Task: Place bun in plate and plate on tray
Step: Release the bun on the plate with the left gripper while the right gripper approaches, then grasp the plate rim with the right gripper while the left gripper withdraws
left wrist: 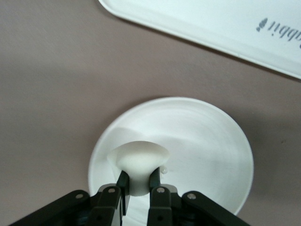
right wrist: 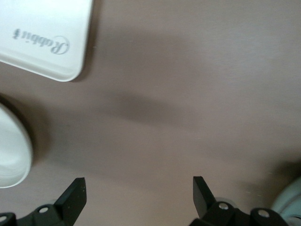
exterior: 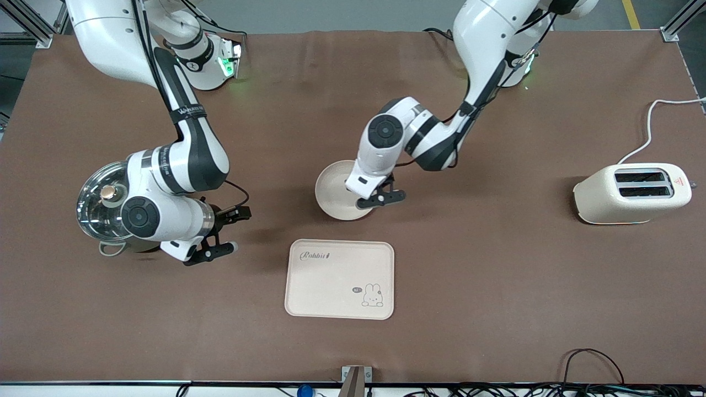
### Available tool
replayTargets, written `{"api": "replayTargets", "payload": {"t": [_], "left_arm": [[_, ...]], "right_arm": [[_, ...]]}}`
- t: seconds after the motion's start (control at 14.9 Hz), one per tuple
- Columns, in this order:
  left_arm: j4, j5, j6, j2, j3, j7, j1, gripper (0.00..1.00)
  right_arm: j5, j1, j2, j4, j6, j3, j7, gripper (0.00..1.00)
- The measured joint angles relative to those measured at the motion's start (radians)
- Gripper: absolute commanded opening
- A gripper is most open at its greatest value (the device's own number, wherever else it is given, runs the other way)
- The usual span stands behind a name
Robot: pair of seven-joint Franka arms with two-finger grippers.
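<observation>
The round cream plate (exterior: pixel 333 191) lies mid-table, farther from the front camera than the rabbit tray (exterior: pixel 340 279). My left gripper (exterior: pixel 368 203) hangs over the plate, shut on the pale bun (left wrist: pixel 137 160), which it holds just above the plate's (left wrist: pixel 207 146) inside; in the front view the bun is hidden by the hand. The tray's lettered edge shows in the left wrist view (left wrist: pixel 225 23). My right gripper (exterior: pixel 220 242) is open and empty over bare table, beside the pot, toward the right arm's end.
A steel pot with a glass lid (exterior: pixel 105 201) stands under the right arm's wrist. A cream toaster (exterior: pixel 633 193) with a white cord sits toward the left arm's end. The tray's corner (right wrist: pixel 42 37) and the plate's edge (right wrist: pixel 11 155) show in the right wrist view.
</observation>
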Motion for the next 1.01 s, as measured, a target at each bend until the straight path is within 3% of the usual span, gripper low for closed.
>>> {"api": "replayTargets", "payload": {"t": [0.07, 0.4, 0.6, 0.81, 1.01], "left_arm": [[0.012, 0.000, 0.000, 0.015, 0.000, -0.016, -0.008, 1.00], [0.033, 0.000, 0.005, 0.037, 0.001, -0.026, -0.028, 1.00], [0.053, 0.022, -0.013, 0.024, 0.017, -0.006, -0.021, 1.00], [0.069, 0.062, -0.131, -0.037, 0.028, 0.170, 0.069, 1.00], [0.073, 0.065, -0.255, -0.127, 0.031, 0.422, 0.220, 1.00]], "right_arm": [[0.024, 0.002, 0.001, -0.004, -0.006, 0.004, 0.000, 1.00], [0.062, 0.009, 0.006, -0.017, -0.019, 0.013, -0.015, 1.00], [0.143, 0.047, 0.009, -0.020, -0.018, 0.018, -0.017, 1.00], [0.210, 0.108, 0.039, -0.024, 0.020, 0.021, -0.019, 0.83], [0.220, 0.189, 0.081, -0.024, 0.091, 0.023, -0.019, 0.76]]}}
